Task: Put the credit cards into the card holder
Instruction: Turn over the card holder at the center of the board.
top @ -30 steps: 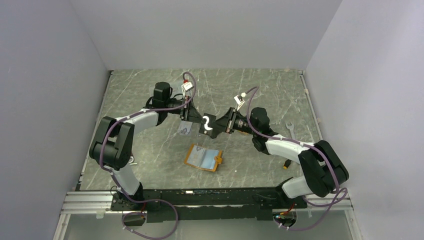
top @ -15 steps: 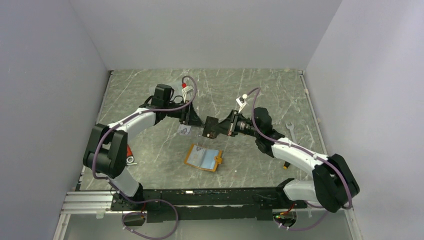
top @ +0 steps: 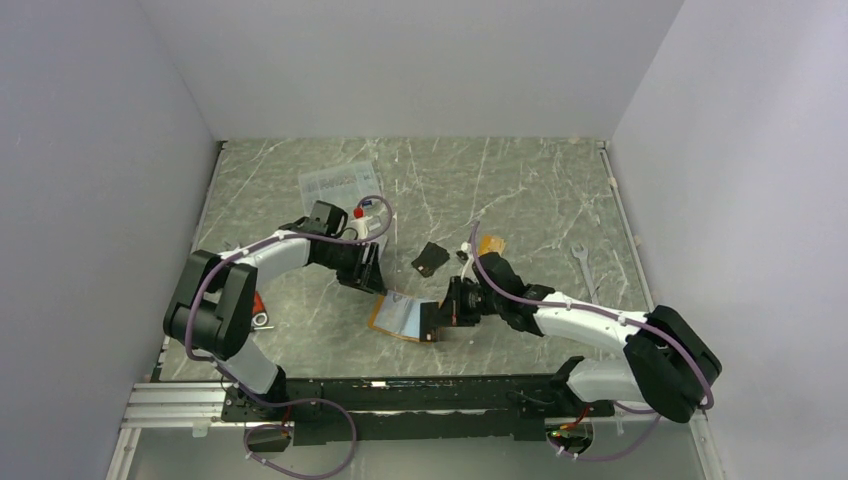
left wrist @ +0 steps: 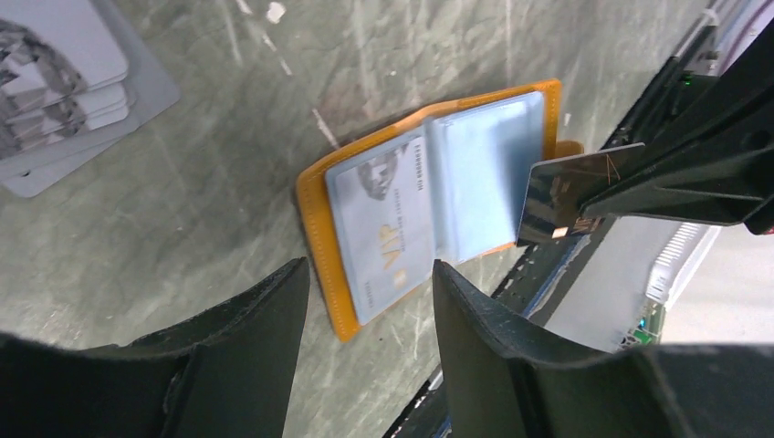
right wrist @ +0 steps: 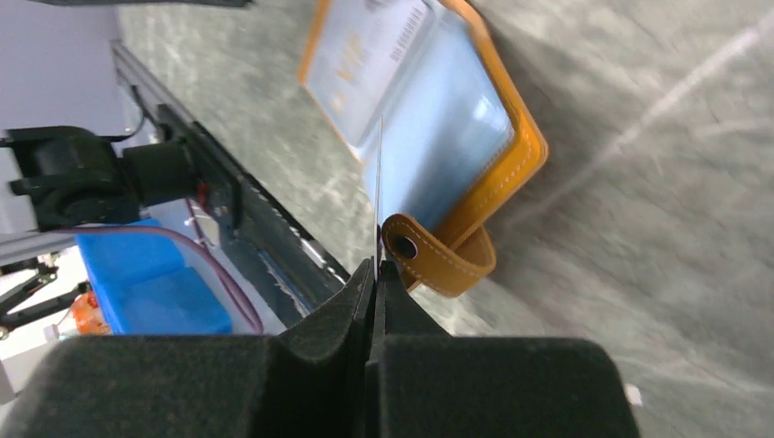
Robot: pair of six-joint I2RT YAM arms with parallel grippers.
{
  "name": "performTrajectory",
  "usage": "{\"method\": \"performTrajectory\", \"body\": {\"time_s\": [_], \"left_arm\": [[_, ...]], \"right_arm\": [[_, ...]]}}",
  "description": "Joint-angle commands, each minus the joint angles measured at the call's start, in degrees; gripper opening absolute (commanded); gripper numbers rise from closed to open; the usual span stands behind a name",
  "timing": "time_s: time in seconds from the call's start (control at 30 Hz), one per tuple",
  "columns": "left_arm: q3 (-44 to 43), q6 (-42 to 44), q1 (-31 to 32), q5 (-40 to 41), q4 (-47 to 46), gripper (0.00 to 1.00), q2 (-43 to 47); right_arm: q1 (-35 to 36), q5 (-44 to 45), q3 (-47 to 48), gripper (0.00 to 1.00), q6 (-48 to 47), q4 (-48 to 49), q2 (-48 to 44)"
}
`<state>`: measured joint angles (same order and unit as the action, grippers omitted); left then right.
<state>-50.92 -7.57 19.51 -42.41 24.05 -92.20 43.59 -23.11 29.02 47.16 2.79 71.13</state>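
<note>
The right gripper (right wrist: pixel 374 272) pinches a dark credit card (left wrist: pixel 570 196) (seen edge-on from its own wrist) just above the open card holder (left wrist: pixel 475 164); the left gripper (left wrist: pixel 368 272) hovers open-jawed over its opposite edge.

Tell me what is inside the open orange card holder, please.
One pale card lettered VIP sits in one sleeve of the card holder; the other sleeve looks empty. Whether more cards lie beneath that card is hidden.
</note>
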Motion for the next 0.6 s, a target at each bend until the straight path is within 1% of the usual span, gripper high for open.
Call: {"method": "performTrajectory", "body": {"time_s": [0.0, 0.07, 0.23, 0.37, 0.43, 0.57], "left_arm": [[0.8, 2.4, 0.6, 3.7, 0.8, 0.57, 0.1], [1.0, 2.7, 1.0, 3.3, 1.0, 0.58, -0.7], [1.2, 3.0, 1.7, 1.1, 0.7, 0.57, -1.1], [0.7, 3.3, 4.0, 0.1, 1.0, 0.57, -1.3], [0.0, 3.8, 5.2, 0.4, 1.6, 0.54, -1.8], [-0.2, 4.1, 5.4, 0.3, 1.8, 0.42, -3.2]], "right_arm": [[0.1, 3.4, -2.0, 0.00, 1.2, -2.5, -2.0], [0.0, 4.0, -3.1, 0.00, 1.5, -3.8, -1.6], [0.0, 5.1, -6.0, 0.00, 2.1, -3.2, -1.1], [0.1, 5.2, -7.3, 0.00, 2.6, -1.5, -2.3], [0.1, 5.2, -7.1, 0.00, 2.5, -1.5, -2.6], [0.0, 4.5, -9.1, 0.00, 3.0, -0.3, -4.4]]}}
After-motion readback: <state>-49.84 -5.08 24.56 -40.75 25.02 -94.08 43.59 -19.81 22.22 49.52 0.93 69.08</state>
